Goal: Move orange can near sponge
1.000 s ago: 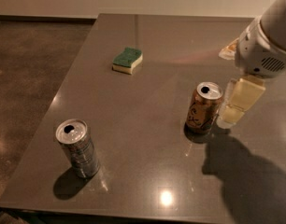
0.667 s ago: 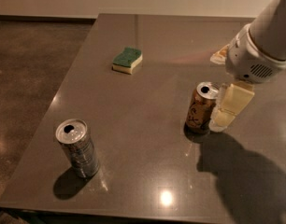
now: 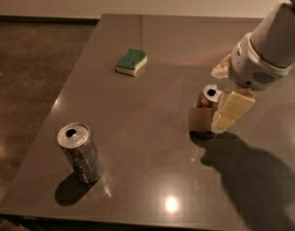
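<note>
The orange can (image 3: 208, 98) stands upright on the dark table (image 3: 152, 143), right of centre, with its silver top showing. My gripper (image 3: 227, 91) comes in from the upper right and is open. One cream finger (image 3: 234, 109) lies against the can's right side and the other (image 3: 220, 72) sits just behind the can. The can stands at the left edge of the gap between them. The sponge (image 3: 131, 62), green on top with a pale yellow base, lies flat at the far left-centre of the table, well away from the can.
A silver-grey can (image 3: 80, 153) stands upright near the table's front left corner. The table's left edge runs diagonally beside the brown floor (image 3: 27, 71). My white arm (image 3: 268, 47) fills the upper right and casts a shadow at the front right.
My gripper has moved left and slightly down toward the orange can, so its near finger now lies against the can's side. The can, the sponge and the silver can have not moved.
</note>
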Controlling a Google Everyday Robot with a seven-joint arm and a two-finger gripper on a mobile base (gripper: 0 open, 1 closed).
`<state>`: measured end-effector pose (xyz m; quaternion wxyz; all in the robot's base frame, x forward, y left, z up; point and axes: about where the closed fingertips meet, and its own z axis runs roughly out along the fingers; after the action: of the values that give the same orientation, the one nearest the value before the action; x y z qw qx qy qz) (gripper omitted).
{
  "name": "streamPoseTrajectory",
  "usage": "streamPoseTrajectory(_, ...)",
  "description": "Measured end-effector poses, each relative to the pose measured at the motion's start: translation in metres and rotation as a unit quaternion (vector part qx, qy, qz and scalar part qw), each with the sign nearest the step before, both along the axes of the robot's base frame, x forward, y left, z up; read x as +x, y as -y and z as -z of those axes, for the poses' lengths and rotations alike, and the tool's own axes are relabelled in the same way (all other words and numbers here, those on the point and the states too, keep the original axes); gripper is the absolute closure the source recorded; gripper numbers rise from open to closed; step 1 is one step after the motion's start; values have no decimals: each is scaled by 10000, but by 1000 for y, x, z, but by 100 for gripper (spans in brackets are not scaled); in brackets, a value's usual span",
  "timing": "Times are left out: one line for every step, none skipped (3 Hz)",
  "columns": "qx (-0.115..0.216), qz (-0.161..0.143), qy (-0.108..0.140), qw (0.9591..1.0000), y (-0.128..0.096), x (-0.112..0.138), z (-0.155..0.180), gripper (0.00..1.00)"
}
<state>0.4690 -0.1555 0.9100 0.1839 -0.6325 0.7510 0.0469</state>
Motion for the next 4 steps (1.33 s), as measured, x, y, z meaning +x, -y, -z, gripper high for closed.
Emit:
streamPoseTrajectory(35,-18,-49,10000,-1,1,0,40)
streamPoseTrajectory(78,-46,-114,9999,-6,1,-8,64)
streamPoseTrajectory(140,-103,-152,9997,-18,12,-20,87)
streamPoseTrajectory(336,-227,-136,9991,-45,37,-33,100)
